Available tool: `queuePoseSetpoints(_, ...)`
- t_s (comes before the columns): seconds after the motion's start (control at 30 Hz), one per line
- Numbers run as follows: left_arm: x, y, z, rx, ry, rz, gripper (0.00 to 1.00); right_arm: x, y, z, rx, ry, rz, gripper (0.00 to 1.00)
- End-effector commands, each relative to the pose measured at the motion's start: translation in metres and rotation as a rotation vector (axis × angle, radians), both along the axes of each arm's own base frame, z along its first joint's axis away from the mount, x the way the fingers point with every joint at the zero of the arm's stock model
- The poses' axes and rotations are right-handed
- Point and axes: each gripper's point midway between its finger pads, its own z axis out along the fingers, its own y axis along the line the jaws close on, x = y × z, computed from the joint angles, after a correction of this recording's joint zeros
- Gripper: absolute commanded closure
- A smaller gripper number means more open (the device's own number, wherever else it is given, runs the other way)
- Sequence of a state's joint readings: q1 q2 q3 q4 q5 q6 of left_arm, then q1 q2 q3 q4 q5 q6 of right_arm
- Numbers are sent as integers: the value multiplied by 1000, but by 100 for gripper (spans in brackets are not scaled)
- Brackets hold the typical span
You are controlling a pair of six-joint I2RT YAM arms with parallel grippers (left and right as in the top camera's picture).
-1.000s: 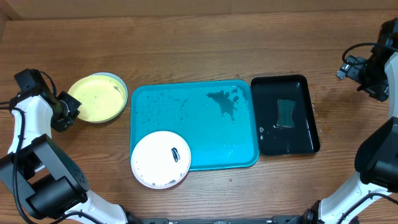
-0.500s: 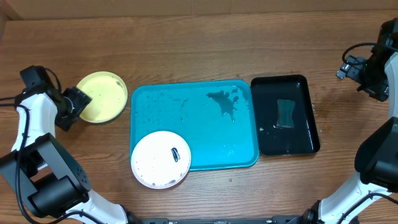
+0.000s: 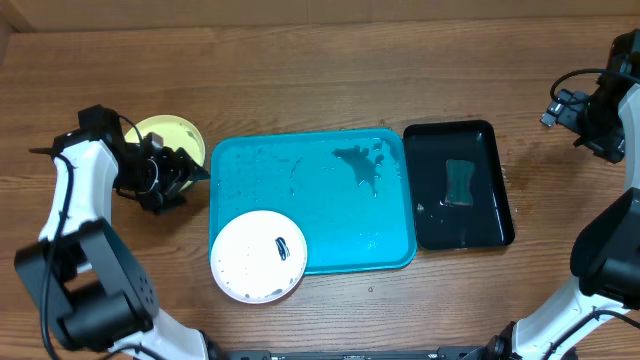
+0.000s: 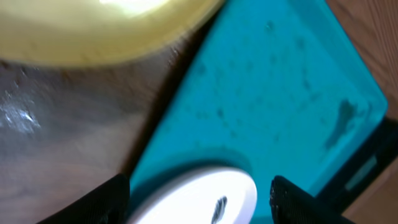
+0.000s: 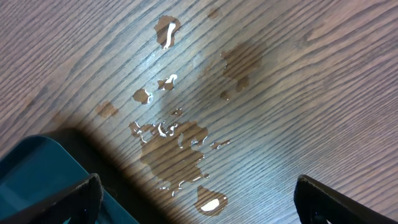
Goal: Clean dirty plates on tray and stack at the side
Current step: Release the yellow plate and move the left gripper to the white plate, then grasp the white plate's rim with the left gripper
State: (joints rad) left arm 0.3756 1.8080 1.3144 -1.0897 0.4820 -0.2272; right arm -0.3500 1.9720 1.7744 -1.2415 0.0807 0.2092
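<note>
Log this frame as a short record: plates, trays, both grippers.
white round plate: dark smudge, overhanging the front-left corner of turquoise plastic tray
lime-green-rimmed plate: on wooden table, left of the tray
black glossy tray: holds greenish sponge
left gripper: open, empty, beside the lime-green-rimmed plate
right gripper: open, empty, above water puddles

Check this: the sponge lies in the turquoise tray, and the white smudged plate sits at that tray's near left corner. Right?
No. The overhead view shows the sponge in the black tray, not the turquoise tray. The white smudged plate does sit at the turquoise tray's near left corner.
</note>
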Motion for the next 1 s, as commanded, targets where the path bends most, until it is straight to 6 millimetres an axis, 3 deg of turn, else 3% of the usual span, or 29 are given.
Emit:
queuePoseSetpoints(0.0, -12, -22, 53, -2, -146, -112, 29, 4, 0, 9, -7, -31, -2, 0)
queuePoseSetpoints(0.1, -29, -36, 77, 33, -172, -152, 31, 4, -1, 9, -7, -31, -2, 0)
queuePoseSetpoints(0.23, -56, -49, 87, 133, -118, -194, 30, 4, -1, 9, -7, -31, -2, 0)
queuePoseSetpoints(0.3, -78, -55, 81, 219, -16, -172, 30, 4, -1, 9, -7, -31, -2, 0)
queuePoseSetpoints(0.63, -136, -86, 30, 262, 231, -221, 31, 4, -1, 9, -7, -32, -2, 0)
queuePoseSetpoints(0.8, -145, -81, 12, 274, 266, -208, 31, 4, -1, 9, -7, -31, -2, 0)
queuePoseSetpoints(0.97, -145, -76, 11, 286, 274, -187, 33, 4, -1, 9, -7, -31, -2, 0)
